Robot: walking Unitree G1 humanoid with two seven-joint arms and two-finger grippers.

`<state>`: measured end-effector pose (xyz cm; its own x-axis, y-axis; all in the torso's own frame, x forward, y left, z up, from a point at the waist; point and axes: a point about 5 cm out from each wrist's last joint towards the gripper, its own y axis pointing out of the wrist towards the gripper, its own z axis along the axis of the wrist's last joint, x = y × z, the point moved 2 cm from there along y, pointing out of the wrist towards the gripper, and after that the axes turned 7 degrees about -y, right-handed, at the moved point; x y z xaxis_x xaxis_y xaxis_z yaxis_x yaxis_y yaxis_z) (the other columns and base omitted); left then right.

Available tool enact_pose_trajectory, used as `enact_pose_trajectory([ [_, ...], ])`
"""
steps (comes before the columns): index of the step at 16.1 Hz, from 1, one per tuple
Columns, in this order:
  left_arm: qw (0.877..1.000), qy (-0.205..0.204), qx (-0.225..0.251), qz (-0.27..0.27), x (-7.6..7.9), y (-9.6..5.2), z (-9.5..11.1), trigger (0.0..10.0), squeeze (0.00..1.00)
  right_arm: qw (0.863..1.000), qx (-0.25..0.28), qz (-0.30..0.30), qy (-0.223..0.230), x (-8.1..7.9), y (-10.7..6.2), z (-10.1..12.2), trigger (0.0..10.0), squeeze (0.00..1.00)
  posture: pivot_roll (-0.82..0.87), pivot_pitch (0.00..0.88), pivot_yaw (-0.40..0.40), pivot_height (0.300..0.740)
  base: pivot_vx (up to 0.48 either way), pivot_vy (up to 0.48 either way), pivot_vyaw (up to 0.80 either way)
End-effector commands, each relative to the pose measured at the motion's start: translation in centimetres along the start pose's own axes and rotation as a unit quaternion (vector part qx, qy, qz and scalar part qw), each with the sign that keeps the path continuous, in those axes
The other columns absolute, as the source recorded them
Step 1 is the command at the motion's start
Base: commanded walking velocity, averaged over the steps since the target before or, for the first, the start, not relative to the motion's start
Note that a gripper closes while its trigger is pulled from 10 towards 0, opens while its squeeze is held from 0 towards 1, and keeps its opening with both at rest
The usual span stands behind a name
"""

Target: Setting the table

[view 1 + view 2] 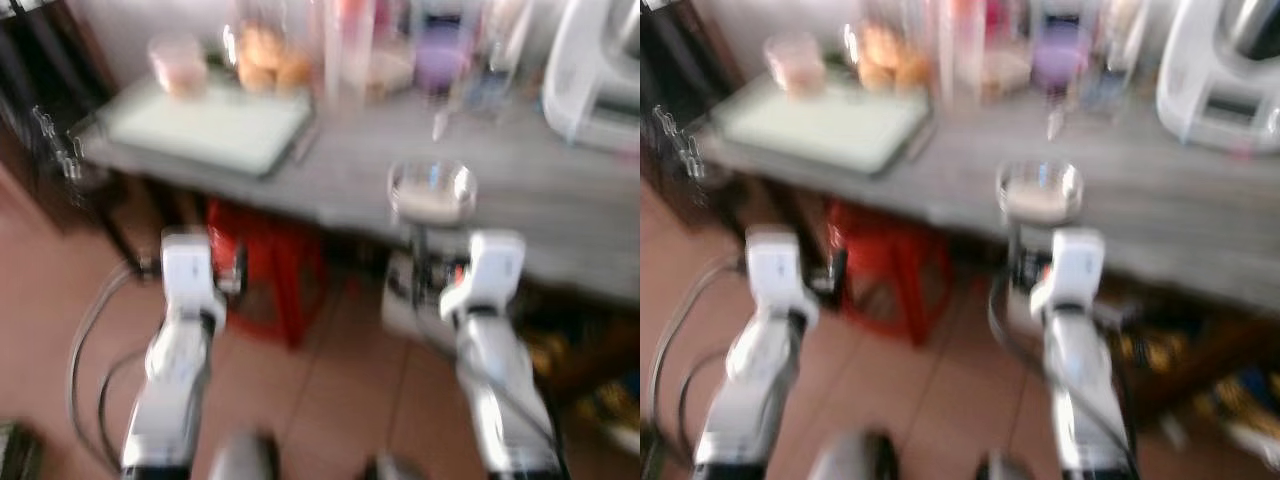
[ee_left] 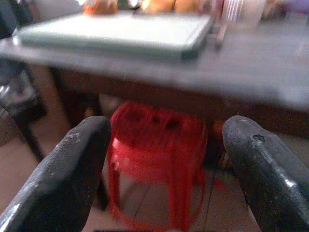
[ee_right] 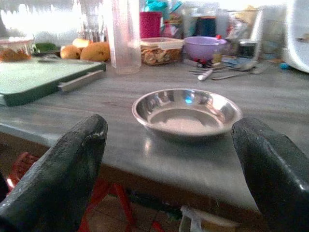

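Observation:
A shallow steel bowl point(image 3: 187, 112) sits empty near the front edge of a grey counter point(image 1: 520, 200); the same bowl point(image 1: 431, 190) lies just ahead of my right arm. My right gripper point(image 3: 176, 166) is open, level with the counter edge, its fingers point(image 3: 63, 164) spread wide and a short way short of the bowl. My left gripper point(image 2: 166, 171) is open too, held about level with the counter and facing a red plastic stool point(image 2: 157, 159). A green cutting board point(image 1: 210, 125) lies on the counter's left part. Spoons point(image 3: 227, 72) lie behind the bowl.
Along the back of the counter stand a clear tall jar point(image 3: 124, 36), a food container point(image 3: 161, 48), a purple bowl point(image 3: 205, 47), mangoes point(image 3: 94, 50) and a white appliance point(image 1: 1225, 80). A dark rack point(image 1: 40, 110) stands at the left. The floor is tiled.

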<state>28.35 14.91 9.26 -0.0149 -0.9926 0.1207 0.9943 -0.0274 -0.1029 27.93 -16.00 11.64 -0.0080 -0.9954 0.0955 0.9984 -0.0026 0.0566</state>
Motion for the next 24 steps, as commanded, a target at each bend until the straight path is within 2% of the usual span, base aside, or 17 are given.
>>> enact_pose_trajectory([
  [1,1.0,0.006,0.02,-0.005,0.2,0.5,1.1,10.0,0.0,1.0,-0.007,-0.016,-0.009,0.6,0.0,-0.1,10.0,0.0,-0.01,0.0,0.003,0.74,-0.341,0.0,0.0],
  [2,1.0,0.006,0.02,-0.004,0.2,0.4,1.1,10.0,0.0,1.0,-0.01,-0.019,-0.001,0.6,0.0,-0.2,10.0,0.0,-0.01,0.0,0.004,0.74,-0.334,0.0,0.0],
  [6,1.0,0.006,0.014,-0.003,0.0,0.3,0.7,10.0,0.0,0.999,-0.032,-0.027,-0.02,0.7,-0.2,-1.1,10.0,0.0,-0.02,0.0,0.013,0.74,-0.338,0.0,0.0],
  [8,1.0,-0.003,0.011,-0.001,-0.1,0.2,0.5,10.0,0.0,0.997,-0.032,-0.046,-0.049,1.2,0.1,-1.1,10.0,0.0,-0.02,0.0,0.017,0.74,-0.165,0.0,0.0],
  [9,1.0,-0.003,0.012,-0.012,0.0,0.1,0.6,10.0,0.0,0.997,-0.03,-0.05,-0.043,1.3,0.2,-1.1,10.0,0.0,-0.01,0.0,0.017,0.74,0.0,0.0,0.0],
  [11,0.998,-0.022,0.027,-0.043,0.8,0.1,1.1,10.0,0.0,1.0,-0.006,-0.014,-0.002,0.5,0.1,-0.4,10.0,0.0,-0.02,0.0,0.016,0.74,0.0,0.0,0.0],
  [13,0.998,-0.014,0.043,-0.043,0.7,0.0,1.4,10.0,0.0,0.999,-0.02,-0.034,0.007,1.0,-0.2,-0.8,10.0,0.0,-0.02,0.0,0.015,0.74,0.0,0.0,0.0],
  [14,0.998,-0.023,0.041,-0.041,0.6,-0.2,1.4,10.0,0.0,0.999,-0.03,-0.042,-0.016,1.3,-0.2,-1.1,10.0,0.0,-0.02,0.0,0.016,0.74,0.0,0.0,0.0],
  [15,0.997,-0.035,0.037,-0.051,0.8,-0.4,1.2,10.0,0.0,0.995,-0.041,-0.061,-0.069,1.5,-0.4,-1.7,10.0,0.0,-0.02,0.0,0.014,0.74,0.0,0.0,0.0],
  [16,0.996,-0.047,0.029,-0.063,1.0,-0.5,1.1,10.0,0.0,0.998,-0.046,-0.045,-0.03,1.0,-0.5,-2.1,10.0,0.0,-0.02,0.0,0.013,0.74,0.0,0.0,0.0],
  [17,0.995,-0.066,0.021,-0.07,1.1,-0.7,0.9,10.0,0.0,0.997,-0.037,-0.058,-0.039,1.1,-0.7,-2.2,10.0,0.0,-0.02,0.0,0.021,0.74,0.0,0.0,0.0],
  [19,0.995,-0.051,0.015,-0.089,1.5,-0.7,0.3,10.0,0.0,0.998,-0.04,-0.043,-0.03,0.8,-0.7,-2.3,10.0,0.0,-0.02,0.0,0.025,0.74,0.0,0.0,0.0],
  [21,0.994,-0.054,0.015,-0.092,1.6,-0.6,0.4,10.0,0.0,0.998,-0.03,-0.046,-0.025,0.8,-0.5,-1.8,10.0,0.0,-0.02,0.0,0.024,0.74,0.0,0.0,0.0],
  [24,0.992,-0.051,0.029,-0.109,2.4,0.2,1.3,10.0,0.0,0.999,-0.013,-0.029,0.001,0.3,0.5,-0.9,10.0,0.0,-0.01,0.0,0.013,0.74,0.0,-0.105,0.0],
])
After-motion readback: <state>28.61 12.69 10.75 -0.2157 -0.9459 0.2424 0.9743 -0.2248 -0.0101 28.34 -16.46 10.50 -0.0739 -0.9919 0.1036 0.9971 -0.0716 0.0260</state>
